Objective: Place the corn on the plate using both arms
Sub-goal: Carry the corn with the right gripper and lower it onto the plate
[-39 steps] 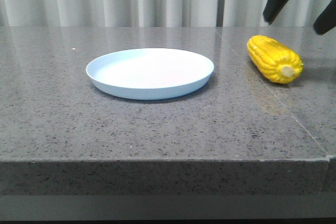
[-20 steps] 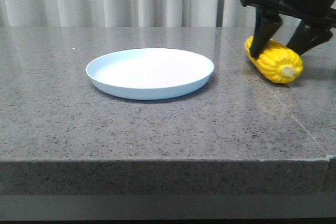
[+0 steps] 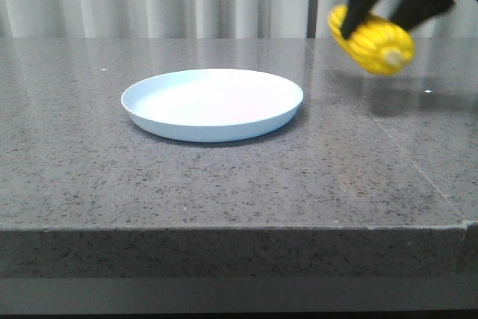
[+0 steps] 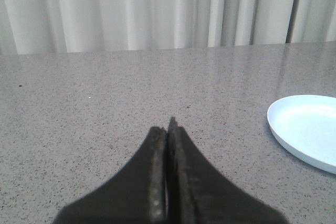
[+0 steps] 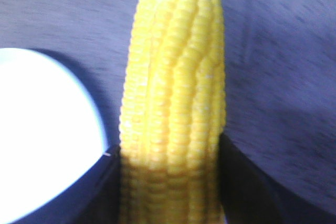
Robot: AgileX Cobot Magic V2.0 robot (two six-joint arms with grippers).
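My right black angular gripper point(image 3: 386, 7) is clamped on the bright yellow corn cob point(image 3: 371, 39), holding it clear of the grey speckled stone table point(image 3: 224, 177), right of the round pale blue plate point(image 3: 212, 103), pale stub end toward camera. My left gripper point(image 4: 167, 145) has fingers pressed together, holding nothing, high over the table beside the plate.

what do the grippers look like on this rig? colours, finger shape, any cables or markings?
Both are matte black. The left gripper has two flat wedge fingers tapering to a point, inner faces rough-textured. The right gripper shows angular dark fingers, blurred in the front view. No cables, labels or markings are visible.
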